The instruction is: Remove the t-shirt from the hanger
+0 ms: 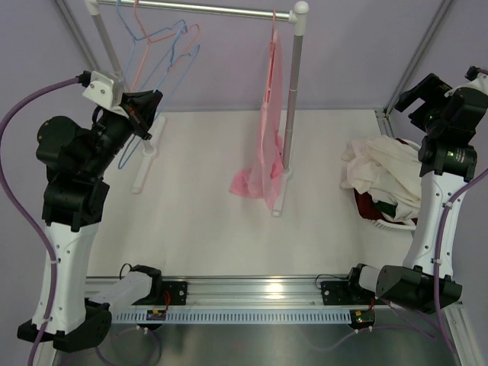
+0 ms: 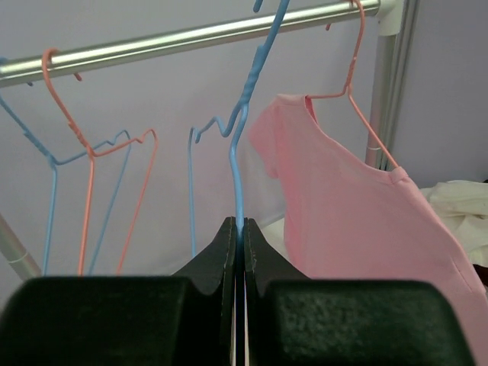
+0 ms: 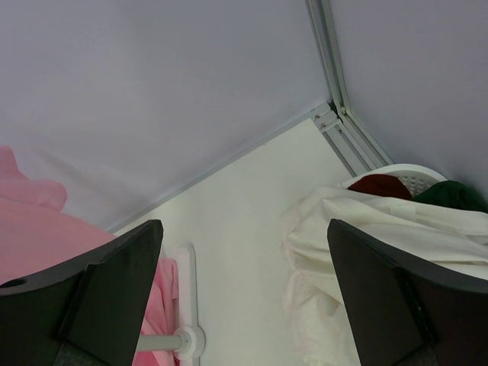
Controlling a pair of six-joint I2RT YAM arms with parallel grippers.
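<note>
- Two arms at the near edge of the white counter (image 1: 206, 221), with a clothes rail (image 1: 206, 8) standing across the far side.
- Pink t-shirt (image 1: 271, 122) is on a pink wire hanger (image 2: 353, 69), which is hooked at the right end of the rail next to the upright post.
- T-shirt's lower end bunches low beside the stand's foot. One sleeve and the collar show clearly in the left wrist view.
- Left hand (image 2: 238, 229) is raised at the left side of the rail, jaws pressed together and pinching the wire of a blue hanger (image 2: 235, 175).
- That blue hanger is bare and held in the air off the rail, well left of the t-shirt.
- More bare hangers, orange (image 2: 88, 175) and blue, hang further left.
- Right hand (image 3: 244, 229) is spread wide and holds nothing. It is up high at the right edge, well apart from the t-shirt.
- Below the right hand a white basket (image 3: 412, 179) holds a heap of white cloth (image 1: 381, 168), with dark red and green pieces showing under it.
</note>
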